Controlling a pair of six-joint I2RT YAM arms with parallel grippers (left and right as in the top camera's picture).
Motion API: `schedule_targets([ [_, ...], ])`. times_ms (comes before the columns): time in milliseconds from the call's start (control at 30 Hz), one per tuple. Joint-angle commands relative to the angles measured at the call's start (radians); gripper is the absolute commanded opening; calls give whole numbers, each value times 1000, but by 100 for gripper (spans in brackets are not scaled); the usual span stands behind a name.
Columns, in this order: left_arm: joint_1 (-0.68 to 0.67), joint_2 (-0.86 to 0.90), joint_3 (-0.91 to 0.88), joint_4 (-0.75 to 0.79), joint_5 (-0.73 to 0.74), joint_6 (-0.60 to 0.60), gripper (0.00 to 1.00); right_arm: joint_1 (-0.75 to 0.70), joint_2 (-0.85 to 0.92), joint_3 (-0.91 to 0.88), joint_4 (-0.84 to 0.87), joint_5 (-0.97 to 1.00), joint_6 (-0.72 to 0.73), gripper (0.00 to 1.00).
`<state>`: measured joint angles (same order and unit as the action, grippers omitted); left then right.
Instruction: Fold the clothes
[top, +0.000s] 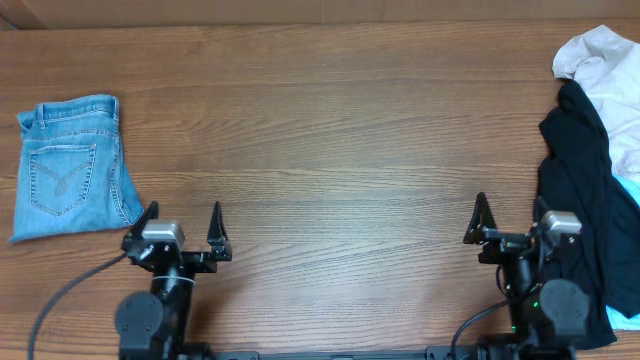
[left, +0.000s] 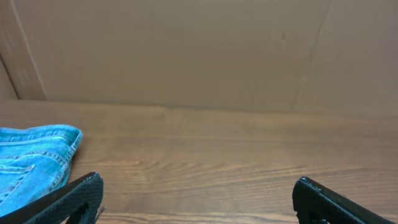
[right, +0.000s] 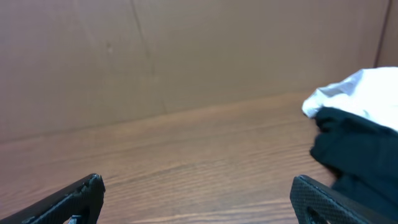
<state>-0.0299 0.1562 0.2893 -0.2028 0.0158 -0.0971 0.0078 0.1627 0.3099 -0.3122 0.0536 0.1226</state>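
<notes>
The clothes lie in two places. Light-blue denim jeans (top: 70, 165) (left: 31, 162) rest folded at the table's left. At the right edge a black garment (top: 580, 190) (right: 354, 143) lies crumpled in a heap with an off-white shirt (top: 610, 70) (right: 360, 93) behind it. My left gripper (top: 184, 208) (left: 197, 180) stands open near the front edge, just right of the jeans, with nothing between its fingers. My right gripper (top: 511, 202) (right: 197, 180) is open too and holds nothing. Its right finger is close beside the black garment.
The wooden table (top: 330, 130) stretches bare between the two arms. A brown cardboard wall (left: 186, 50) closes off the far side. A patch of pale blue cloth (top: 628, 190) shows under the heap at the right edge.
</notes>
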Motion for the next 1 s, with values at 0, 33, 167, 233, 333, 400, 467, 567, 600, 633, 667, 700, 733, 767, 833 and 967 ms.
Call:
schedule_targets([
  [0, 3, 146, 145, -67, 11, 8, 100, 3, 143, 146, -63, 35, 10, 100],
  [33, 3, 238, 220, -136, 11, 8, 100, 3, 248, 226, -125, 35, 10, 100],
  [167, 3, 430, 362, -291, 10, 32, 100, 3, 488, 395, -264, 29, 13, 100],
  [233, 3, 505, 418, -354, 8, 34, 100, 3, 597, 475, -310, -8, 12, 100],
  [333, 3, 582, 481, -412, 52, 13, 100, 3, 727, 559, -343, -73, 5, 100],
  [400, 3, 613, 509, -427, 77, 4, 100, 0, 785, 584, -343, -28, 11, 100],
  [467, 3, 626, 519, -424, 81, 4, 100, -23, 837, 595, -337, 86, 92, 100],
  [567, 3, 627, 519, -425, 78, 5, 100, -106, 898, 596, -343, 209, 216, 100],
  [600, 3, 627, 519, -426, 77, 5, 100, -148, 914, 596, -350, 222, 232, 100],
  [633, 3, 627, 519, -427, 77, 5, 100, -194, 930, 595, -358, 232, 247, 100],
  [667, 3, 627, 519, -426, 77, 5, 100, -240, 943, 595, -367, 245, 269, 100],
  [700, 3, 627, 519, -426, 77, 5, 100, -294, 958, 595, -376, 261, 300, 100],
  [733, 3, 627, 519, -426, 77, 4, 100, -352, 975, 594, -381, 268, 324, 100],
  [767, 3, 627, 519, -425, 78, 4, 100, -397, 989, 594, -383, 267, 328, 100],
  [833, 3, 628, 519, -425, 78, 4, 100, -495, 1023, 594, -386, 267, 328, 100],
  [967, 3, 628, 519, -418, 78, 4, 100, -629, 1095, 594, -397, 227, 328, 100],
])
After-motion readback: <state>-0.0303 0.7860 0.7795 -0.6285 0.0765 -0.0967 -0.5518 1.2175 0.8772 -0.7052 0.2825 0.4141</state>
